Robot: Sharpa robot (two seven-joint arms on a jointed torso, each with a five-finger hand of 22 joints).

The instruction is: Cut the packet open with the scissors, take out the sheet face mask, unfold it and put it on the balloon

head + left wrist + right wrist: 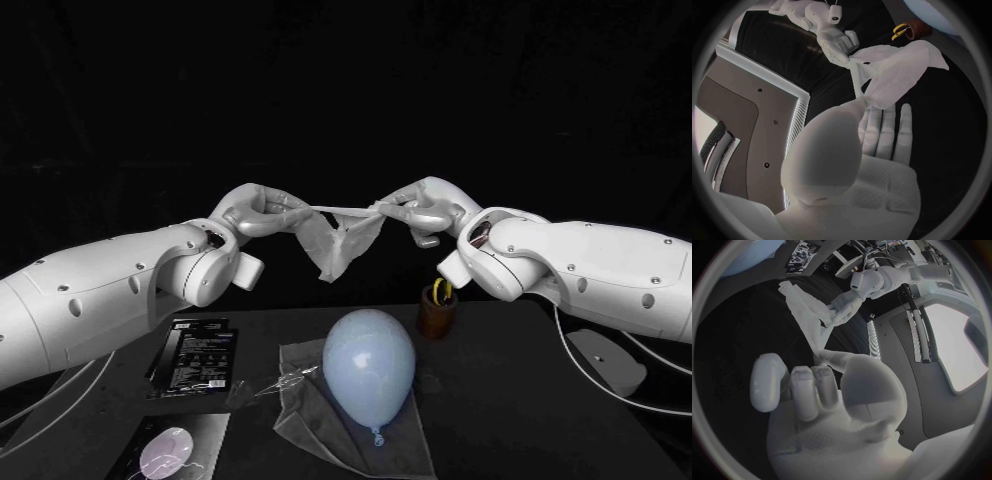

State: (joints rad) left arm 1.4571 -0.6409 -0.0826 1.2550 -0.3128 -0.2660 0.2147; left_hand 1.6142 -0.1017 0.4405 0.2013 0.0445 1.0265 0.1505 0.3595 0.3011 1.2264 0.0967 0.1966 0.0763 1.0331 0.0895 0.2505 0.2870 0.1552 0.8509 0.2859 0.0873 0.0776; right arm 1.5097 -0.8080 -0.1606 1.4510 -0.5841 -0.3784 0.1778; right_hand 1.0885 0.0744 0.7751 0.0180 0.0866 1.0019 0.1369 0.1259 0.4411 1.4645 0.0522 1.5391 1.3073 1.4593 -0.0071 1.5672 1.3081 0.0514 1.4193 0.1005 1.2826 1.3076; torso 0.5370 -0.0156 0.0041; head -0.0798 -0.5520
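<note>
- Left hand: raised above the table, fingertips pinching one upper corner of the sheet face mask.
- Right hand: at about the same height, pinching the opposite upper corner.
- Between the two hands: top edge of the mask drawn into a narrow band, the rest hanging below in a crumpled, partly folded point, clear of the table.
- Under the mask, on the black table: pale blue balloon, knot toward the robot, lying on a grey cloth.
- Just beside the balloon's far end, toward the right arm: brown holder with the yellow handles of the scissors sticking up.
- Toward the left arm: black printed packet, flat on the table.
- Nearer the robot: flat pack bearing a pale oval.
</note>
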